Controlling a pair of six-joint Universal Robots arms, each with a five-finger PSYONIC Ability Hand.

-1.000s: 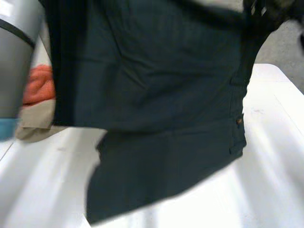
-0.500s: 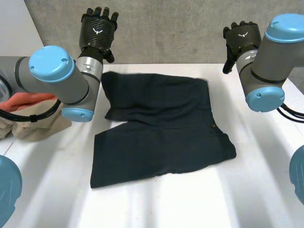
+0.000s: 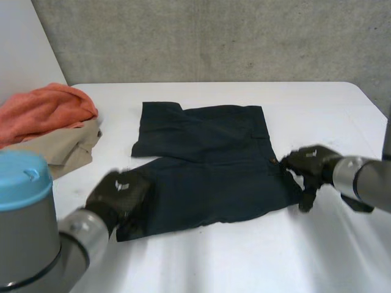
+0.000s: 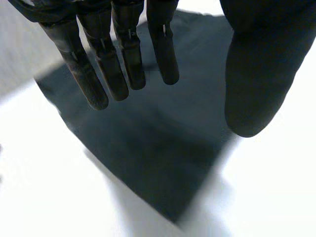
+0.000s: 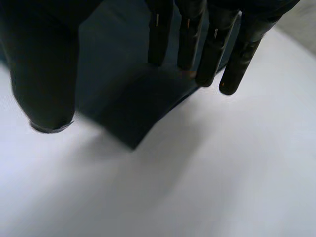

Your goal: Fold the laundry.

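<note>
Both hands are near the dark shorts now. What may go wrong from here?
The left hand is open at a near corner of the dark shorts; closing there may catch only the top layer and skew the fold.
The right hand is open at the other near corner; its fingers may bunch the cloth instead of gripping it.
The orange cloth lies close to the left arm; a wide swing may drag it.

A black robot hand (image 3: 119,192) ends each grey, blue-capped arm (image 3: 82,235).
</note>
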